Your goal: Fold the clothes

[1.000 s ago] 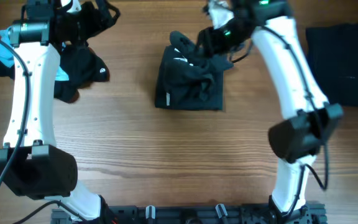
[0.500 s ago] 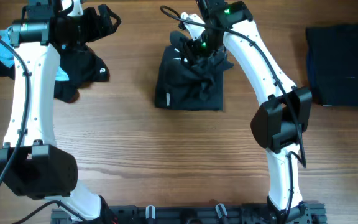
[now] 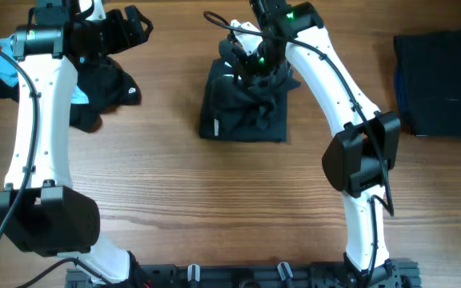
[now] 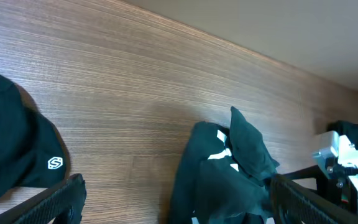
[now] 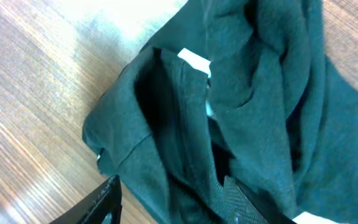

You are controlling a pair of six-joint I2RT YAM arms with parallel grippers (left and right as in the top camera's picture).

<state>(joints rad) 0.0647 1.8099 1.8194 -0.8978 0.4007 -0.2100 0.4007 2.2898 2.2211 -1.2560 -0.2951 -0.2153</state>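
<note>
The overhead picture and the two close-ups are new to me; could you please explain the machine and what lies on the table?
Two white robot arms stand at a wooden table. The overhead picture looks down from above; each close-up comes from a camera on one wrist. A crumpled black shirt lies in the middle, a heap of black and light blue clothes on the left, a folded dark garment on the right. The left gripper is open and empty. The right gripper straddles the crumpled shirt; whether it pinches it, I cannot tell.

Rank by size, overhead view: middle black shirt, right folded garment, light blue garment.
1. Middle black shirt and right folded garment: alike, the latter cropped.
2. Light blue garment, mostly hidden.
</note>
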